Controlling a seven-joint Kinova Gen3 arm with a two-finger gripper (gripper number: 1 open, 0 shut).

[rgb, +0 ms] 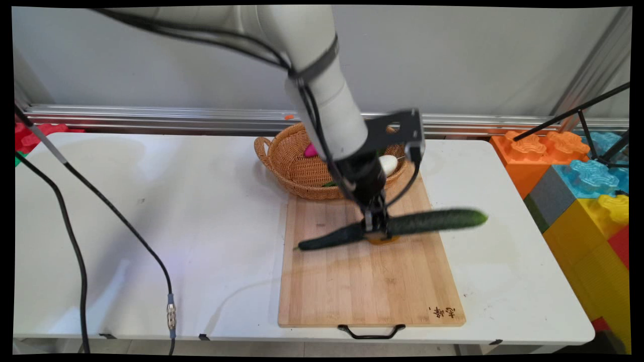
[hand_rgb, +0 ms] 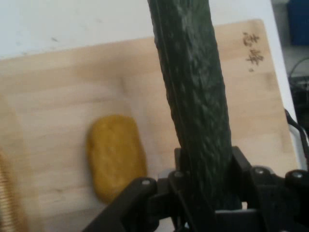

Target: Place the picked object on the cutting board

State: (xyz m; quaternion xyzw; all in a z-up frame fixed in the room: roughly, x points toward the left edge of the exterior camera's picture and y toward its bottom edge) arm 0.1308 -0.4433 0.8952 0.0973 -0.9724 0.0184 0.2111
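A long dark green cucumber [rgb: 432, 221] hangs level above the wooden cutting board [rgb: 352, 286], and my gripper [rgb: 376, 227] is shut on its middle. In the hand view the cucumber [hand_rgb: 193, 96] runs up from between the jaws and fills the centre. Below it on the board [hand_rgb: 58, 96] lies a flat yellow-orange piece [hand_rgb: 116, 157], which shows under the gripper as a yellow-orange piece [rgb: 383, 240] in the main view.
A wicker basket [rgb: 289, 166] stands at the board's far end with a pink item [rgb: 310, 150] and a white item [rgb: 388, 164] inside. Coloured foam blocks [rgb: 578, 171] are stacked beyond the table's right edge. Black cables [rgb: 75, 241] hang over the table's left part.
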